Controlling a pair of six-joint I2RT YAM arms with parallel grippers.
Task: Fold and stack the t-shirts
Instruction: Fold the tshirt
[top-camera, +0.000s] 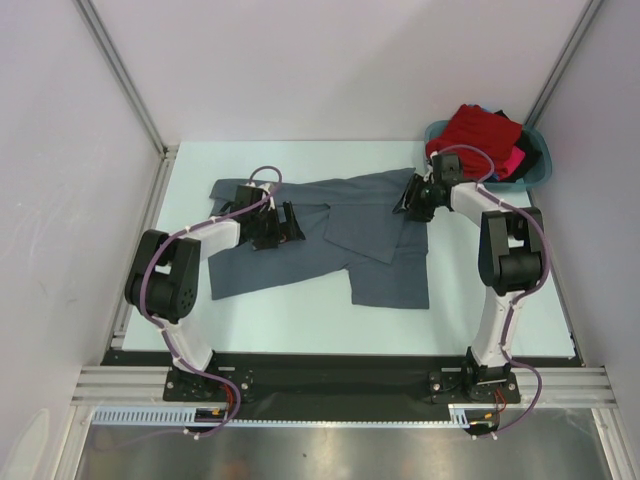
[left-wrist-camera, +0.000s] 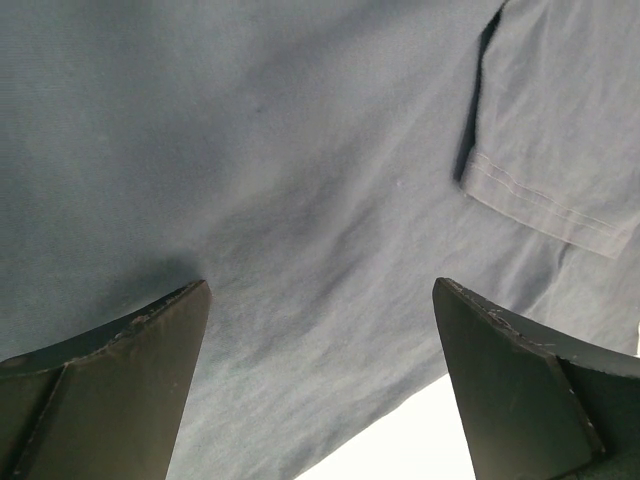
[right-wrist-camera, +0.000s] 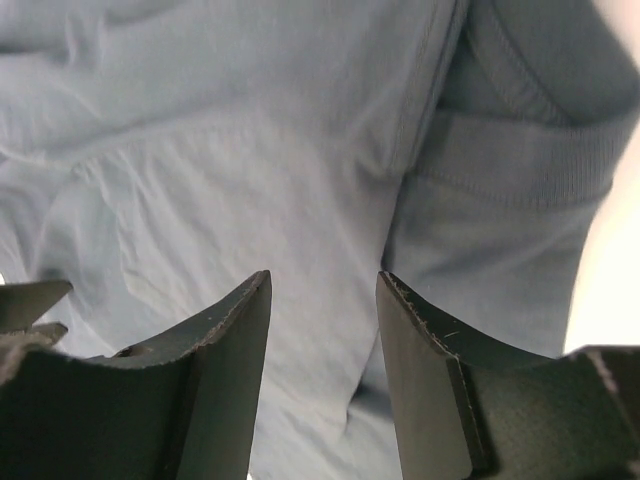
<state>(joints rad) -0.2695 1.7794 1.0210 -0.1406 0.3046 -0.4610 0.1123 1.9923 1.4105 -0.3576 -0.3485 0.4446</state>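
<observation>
Fold-and-stack task at an early stage, as seen from above the bench (top-camera: 300, 320). One slate-grey t-shirt (top-camera: 370, 250) lay spread across the middle of the bench, its length running from left to right; no folded pile had yet been started anywhere on the surface. The remaining garments, a red t-shirt (top-camera: 483, 130) on top with a pink one (top-camera: 515, 160) and a dark one (top-camera: 497, 112) showing at its edges, sat bundled in the teal plastic basin (top-camera: 541, 168) at the far right corner, so by this evidence all of the stacking and most of the folding remained to be done. The grey shirt was only partly folded: a flap of cloth lay doubled over the body near its middle, a stitched sleeve hem (left-wrist-camera: 540, 200) rested on top of the main panel, and the outline was irregular, with soft wrinkles near the ribbed collar (right-wrist-camera: 520, 160). The left gripper (top-camera: 285, 222) hung over the left half of the shirt with its jaws spread fully wide, holding nothing. The right gripper (top-camera: 412, 197) was at the shirt's far right edge by the collar, its jaws partly apart with no cloth visibly pinched between them.
</observation>
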